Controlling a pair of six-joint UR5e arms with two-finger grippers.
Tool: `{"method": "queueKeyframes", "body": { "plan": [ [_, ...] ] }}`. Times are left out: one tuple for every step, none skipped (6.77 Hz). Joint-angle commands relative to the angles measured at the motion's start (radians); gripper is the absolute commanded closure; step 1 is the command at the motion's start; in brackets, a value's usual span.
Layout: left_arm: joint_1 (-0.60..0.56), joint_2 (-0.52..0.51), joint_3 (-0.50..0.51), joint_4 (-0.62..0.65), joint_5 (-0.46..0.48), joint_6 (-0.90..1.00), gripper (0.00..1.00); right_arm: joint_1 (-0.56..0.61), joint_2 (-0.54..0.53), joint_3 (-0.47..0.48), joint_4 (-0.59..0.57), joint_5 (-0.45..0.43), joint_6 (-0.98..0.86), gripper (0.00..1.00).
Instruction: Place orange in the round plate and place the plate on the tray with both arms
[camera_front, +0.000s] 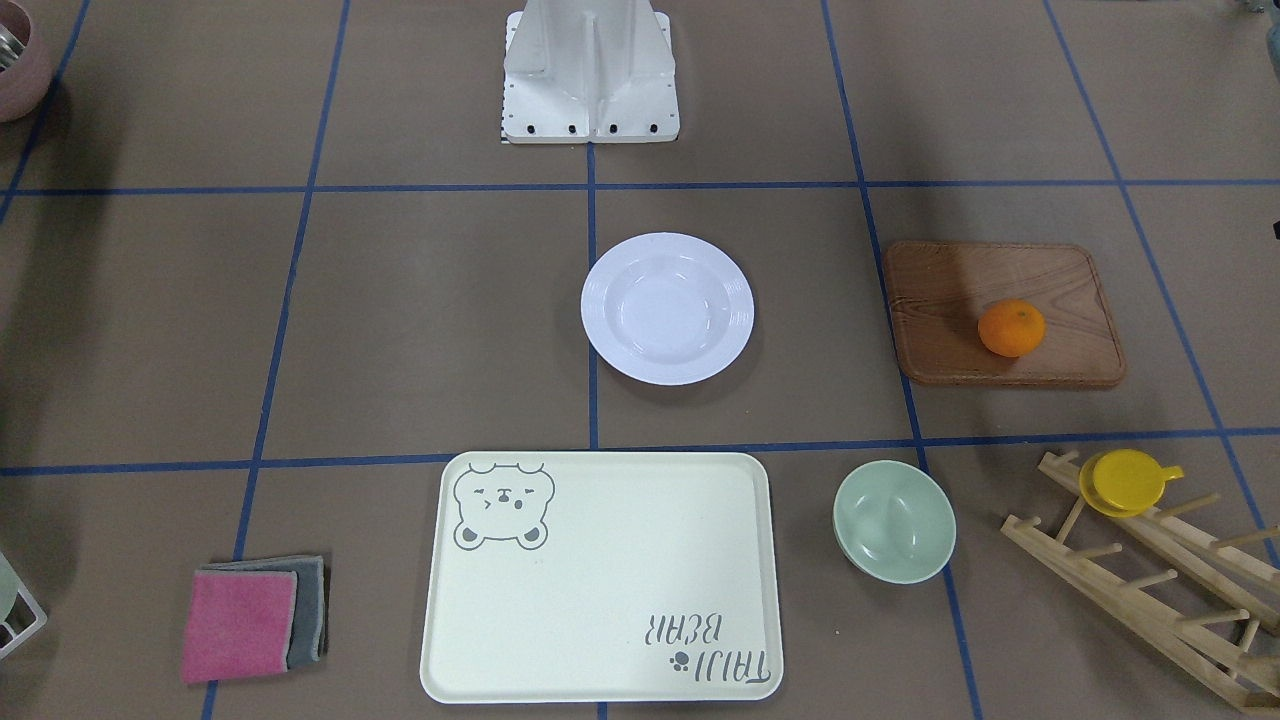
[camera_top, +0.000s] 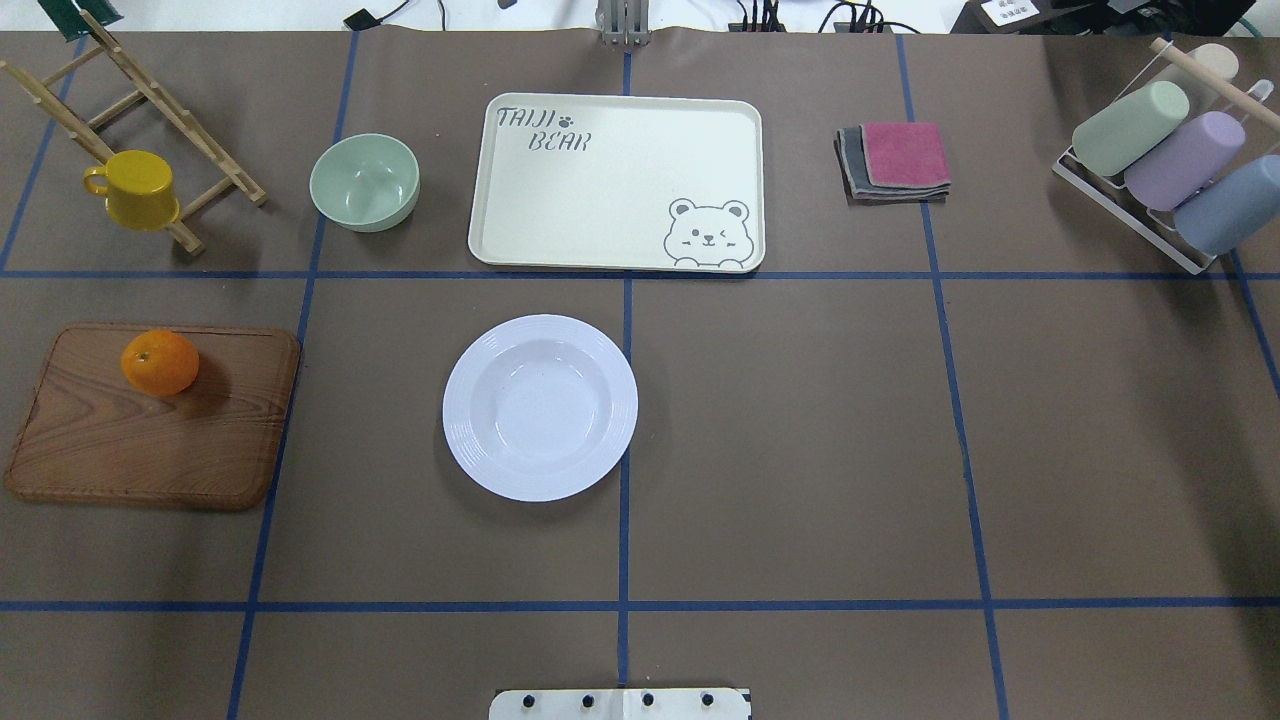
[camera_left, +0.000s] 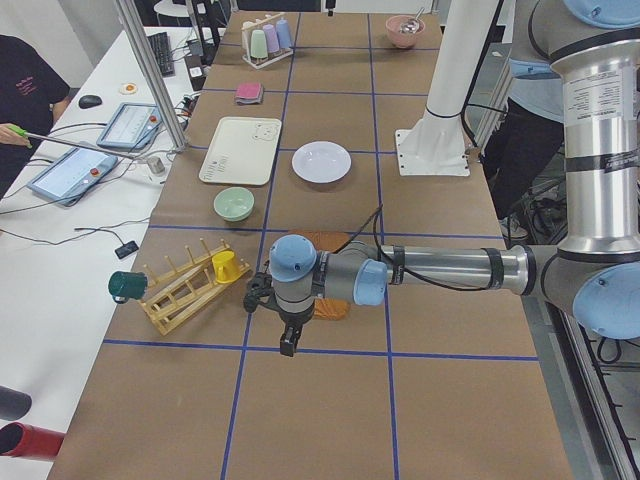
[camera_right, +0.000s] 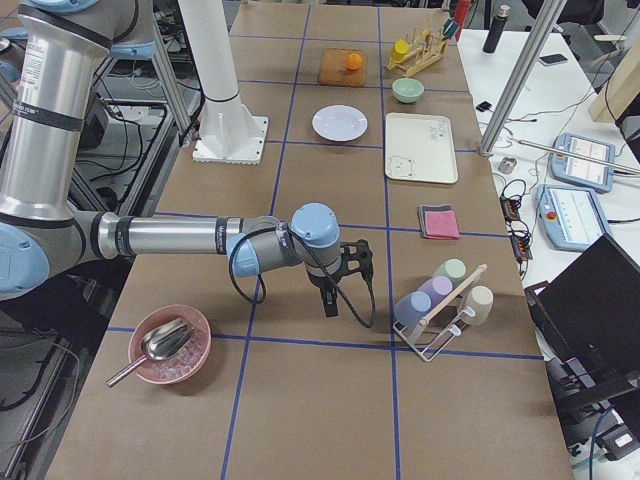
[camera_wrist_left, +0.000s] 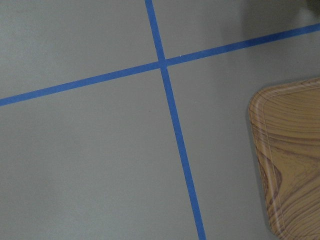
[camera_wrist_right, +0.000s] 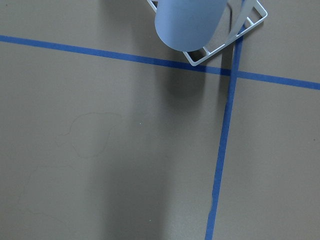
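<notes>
1. While both arms are stretched out low over the table, the orange (camera_front: 1011, 328) rests on the brown wooden board (camera_front: 960, 290), on the robot's left side.
2. The orange sits towards the board edge farthest from the robot, well apart from the round plate (camera_front: 667, 308).
3. The round plate lies flat on the table near its centre, in front of the robot base (camera_front: 590, 70). Its sunken middle holds nothing.
4. The tray (camera_front: 600, 590) lies flat just beyond the plate, on the operators' side, separated from it by a blue tape line. Its bear face and lettering face up.
5. The left arm (camera_left: 440, 268) runs level above the table. Its left gripper (camera_left: 287, 347) points down close to the wooden board. The left wrist view shows one board corner and a tape crossing to the upper left of it.
6. Jaw opening of the left gripper: wide open.
7. The right arm (camera_right: 170, 237) runs level at the opposite end. Its right gripper (camera_right: 329, 308) points down beside the white wire rack (camera_right: 440, 330) of pastel tumblers.
8. Jaw opening of the right gripper: wide open.
9. Other items: a pale-green bowl (camera_front: 893, 520) beside the tray, a yellow cup (camera_front: 1125, 482) on a wooden peg rack (camera_front: 1160, 590), folded pink and grey cloths (camera_front: 250, 620), and a pink bowl with a scoop (camera_right: 168, 345).
</notes>
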Motion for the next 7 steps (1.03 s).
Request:
{"method": "queueKeyframes", "body": {
  "plan": [
    [0.001, -0.002, -0.003, 0.000, 0.000, -0.006, 0.02, 0.000, 0.016, 0.008, 0.000, 0.000, 0.001, 0.00],
    [0.002, -0.005, -0.005, 0.001, 0.000, -0.013, 0.01, 0.000, 0.050, 0.010, -0.002, 0.034, 0.036, 0.00],
    [0.004, -0.011, -0.015, 0.000, -0.002, -0.077, 0.01, 0.000, 0.101, 0.012, -0.002, 0.128, 0.234, 0.00],
    [0.008, -0.020, -0.035, -0.002, -0.017, -0.155, 0.01, -0.018, 0.140, -0.001, -0.002, 0.314, 0.524, 0.00],
    [0.011, -0.040, -0.043, 0.003, -0.049, -0.188, 0.00, -0.055, 0.175, 0.001, 0.094, 0.386, 0.576, 0.00],
    [0.025, -0.064, -0.043, 0.000, -0.058, -0.258, 0.00, -0.124, 0.192, -0.004, 0.209, 0.382, 0.581, 0.00],
    [0.068, -0.084, -0.043, 0.000, -0.059, -0.314, 0.00, -0.194, 0.270, -0.013, 0.225, 0.379, 0.684, 0.00]
  ]
}}
